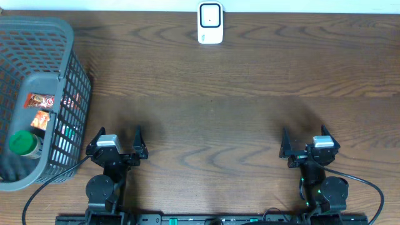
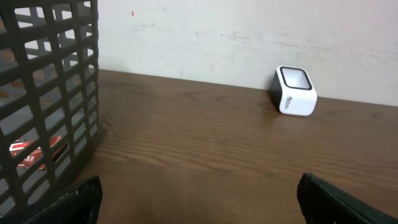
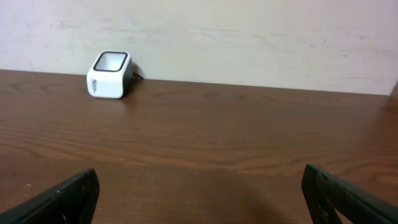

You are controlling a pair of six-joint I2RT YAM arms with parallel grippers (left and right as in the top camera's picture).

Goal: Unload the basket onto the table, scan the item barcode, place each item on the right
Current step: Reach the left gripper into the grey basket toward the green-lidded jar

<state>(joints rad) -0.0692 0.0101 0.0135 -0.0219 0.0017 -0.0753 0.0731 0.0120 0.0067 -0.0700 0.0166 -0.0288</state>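
Observation:
A white barcode scanner stands at the table's far edge, its window facing up; it also shows in the left wrist view and the right wrist view. Items lie in the grey mesh basket at the left: a red-brown snack packet, an orange packet and a green-capped bottle. My left gripper is open and empty beside the basket's right wall. My right gripper is open and empty at the near right, over bare wood.
The basket wall fills the left of the left wrist view, a red packet showing through the mesh. A pale wall runs behind the table's far edge. Cables trail from both grippers at the near edge.

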